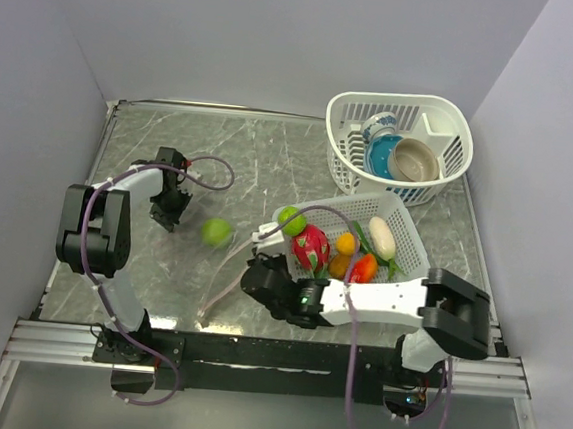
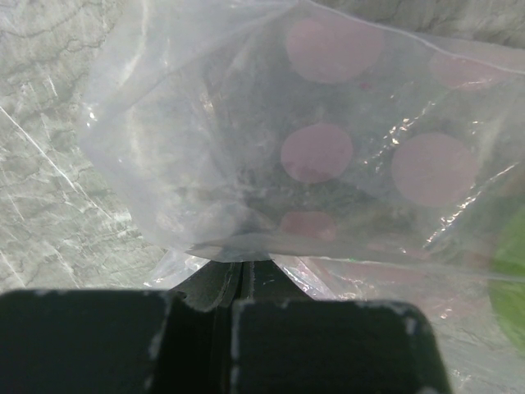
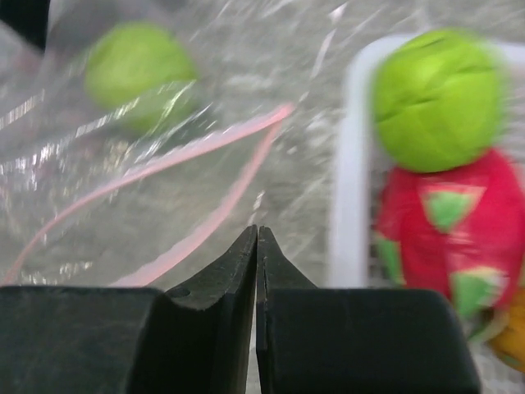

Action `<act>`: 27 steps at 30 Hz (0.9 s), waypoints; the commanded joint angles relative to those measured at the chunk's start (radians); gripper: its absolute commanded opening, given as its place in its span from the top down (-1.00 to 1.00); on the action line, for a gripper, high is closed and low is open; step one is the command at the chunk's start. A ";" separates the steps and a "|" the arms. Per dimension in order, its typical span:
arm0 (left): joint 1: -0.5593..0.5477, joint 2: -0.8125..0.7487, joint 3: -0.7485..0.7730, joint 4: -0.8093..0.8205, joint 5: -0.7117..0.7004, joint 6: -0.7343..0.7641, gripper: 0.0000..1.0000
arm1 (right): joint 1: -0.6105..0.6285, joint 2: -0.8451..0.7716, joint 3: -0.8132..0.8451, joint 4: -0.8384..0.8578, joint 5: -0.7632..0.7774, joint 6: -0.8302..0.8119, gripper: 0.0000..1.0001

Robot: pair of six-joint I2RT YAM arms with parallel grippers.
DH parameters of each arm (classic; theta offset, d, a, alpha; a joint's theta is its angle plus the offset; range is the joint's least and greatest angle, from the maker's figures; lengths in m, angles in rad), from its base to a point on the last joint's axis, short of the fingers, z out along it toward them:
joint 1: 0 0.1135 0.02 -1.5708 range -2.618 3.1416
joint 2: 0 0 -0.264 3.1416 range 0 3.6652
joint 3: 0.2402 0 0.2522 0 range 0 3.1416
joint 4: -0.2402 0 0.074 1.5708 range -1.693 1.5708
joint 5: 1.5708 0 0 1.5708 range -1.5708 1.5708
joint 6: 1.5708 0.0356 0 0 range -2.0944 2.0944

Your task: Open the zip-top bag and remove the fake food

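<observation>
Zip-top bag (image 2: 246, 164): clear, soft plastic printed with pale pink dots, lying on the grey marbled tabletop (image 1: 172, 144) left of centre, between the two arms. Its pink zip strip (image 3: 164, 168) curves across the surface just ahead of the right gripper. One green ball (image 1: 217, 232) of the fake food sits apart from the rest, near the tabletop's middle; in the right wrist view it shows through the crinkled plastic.

The left gripper (image 2: 242, 275), towards the left edge, has its jaws pressed together with the lower edge of the zip-top bag pinched between them. The right gripper (image 3: 257, 242), near the front edge at centre, also has its jaws together; whether any plastic lies between them cannot be told.

Beside the right gripper, towards the right edge, a white rectangular basket (image 1: 414, 248) holds a second green ball (image 1: 290, 219), a red piece with green patches (image 1: 311, 247), an orange (image 1: 346, 243), a cream oblong (image 1: 382, 238) and a red-orange piece (image 1: 362, 268). At the far right corner a round white basket (image 1: 402, 99) holds a blue-patterned cup (image 1: 379, 127) and a tan bowl (image 1: 415, 161).
</observation>
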 commanded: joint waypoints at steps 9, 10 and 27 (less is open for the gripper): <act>-0.007 -0.032 -0.017 0.010 0.025 -0.013 0.98 | 0.001 0.267 0.225 0.204 -0.207 -0.091 0.77; -0.007 -0.032 -0.022 0.011 0.025 -0.011 0.98 | -0.004 0.299 0.239 0.201 -0.216 -0.090 0.77; -0.010 -0.034 -0.022 0.011 0.050 -0.008 0.98 | -0.111 0.545 0.414 0.253 -0.287 -0.122 -1.00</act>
